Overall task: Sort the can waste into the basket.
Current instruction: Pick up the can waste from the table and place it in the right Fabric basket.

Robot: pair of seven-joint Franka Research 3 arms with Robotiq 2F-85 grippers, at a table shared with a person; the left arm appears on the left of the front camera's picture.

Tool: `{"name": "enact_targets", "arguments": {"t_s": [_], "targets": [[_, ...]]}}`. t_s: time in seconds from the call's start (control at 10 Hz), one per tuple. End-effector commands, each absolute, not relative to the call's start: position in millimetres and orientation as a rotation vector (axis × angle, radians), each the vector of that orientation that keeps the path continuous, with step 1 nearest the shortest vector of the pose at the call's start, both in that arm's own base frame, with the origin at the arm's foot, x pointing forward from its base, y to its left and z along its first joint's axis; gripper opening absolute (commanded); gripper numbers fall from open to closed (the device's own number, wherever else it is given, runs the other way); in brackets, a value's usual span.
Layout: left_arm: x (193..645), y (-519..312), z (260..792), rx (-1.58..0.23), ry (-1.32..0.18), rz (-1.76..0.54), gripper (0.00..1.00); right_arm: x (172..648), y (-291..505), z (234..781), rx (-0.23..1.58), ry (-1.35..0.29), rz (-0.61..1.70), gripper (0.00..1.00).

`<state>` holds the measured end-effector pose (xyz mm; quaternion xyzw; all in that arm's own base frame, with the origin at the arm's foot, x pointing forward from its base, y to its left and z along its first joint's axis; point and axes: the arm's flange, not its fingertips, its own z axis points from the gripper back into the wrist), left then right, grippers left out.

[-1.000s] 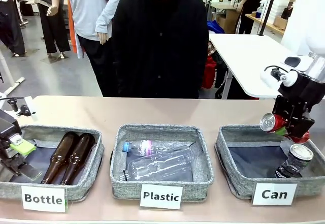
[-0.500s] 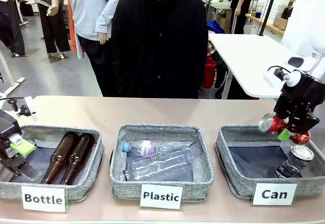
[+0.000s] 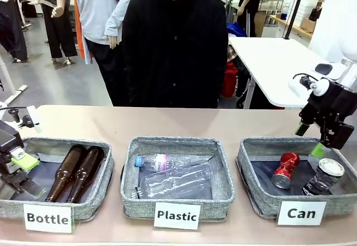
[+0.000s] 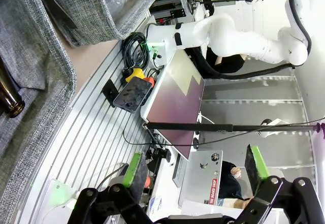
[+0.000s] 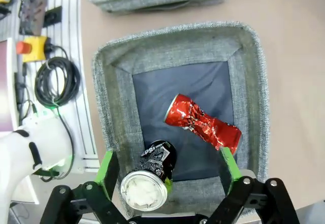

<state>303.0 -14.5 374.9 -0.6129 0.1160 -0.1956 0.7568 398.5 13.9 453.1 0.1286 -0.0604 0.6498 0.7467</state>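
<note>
We are hovering our right tool [image 3: 314, 139], spread wide and empty, over the basket [image 5: 253, 61], where both cans (red can [image 5: 203, 124], dark can [image 5: 150, 178]) are lying below it, apparently sorted.

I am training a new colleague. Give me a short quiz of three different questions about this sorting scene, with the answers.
1. True or false: the red can lies inside the basket labelled "Can".
2. How many cans are in that basket?
3. The right hand is: A) shut on a can, B) open above the basket, C) resting on the table.

Key
1. True; it lies on its side on the dark floor.
2. Two: the red one and the grey-black can.
3. B; the right wrist view shows both pads apart over the basket.
</note>
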Motion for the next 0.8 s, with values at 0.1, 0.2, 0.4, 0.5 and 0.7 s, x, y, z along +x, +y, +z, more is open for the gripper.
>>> {"name": "enact_targets", "arguments": {"t_s": [0.1, 0.2, 0.4, 0.5, 0.7], "targets": [[300.5, -13.0, 378.2, -1.347, 0.252, -0.426, 1.0, 406.1, 8.6, 456.4, 0.535, -0.2, 1.375, 1.0], [300.5, -13.0, 378.2, -1.347, 0.252, -0.426, 1.0, 413.7, 10.5, 456.7, 0.761, -0.29, 1.282, 1.0], [300.5, -13.0, 378.2, -1.347, 0.252, -0.426, 1.0, 415.2, 22.3, 457.0, 1.29, -0.366, 0.965, 1.0], [300.5, -13.0, 378.2, -1.347, 0.252, -0.426, 1.0, 421.9, 23.9, 446.0, 1.314, -0.377, 0.752, 1.0], [300.5, -13.0, 378.2, -1.347, 0.252, -0.426, 1.0, 435.9, 21.1, 428.5, 1.395, -0.347, 0.478, 1.0]]}}
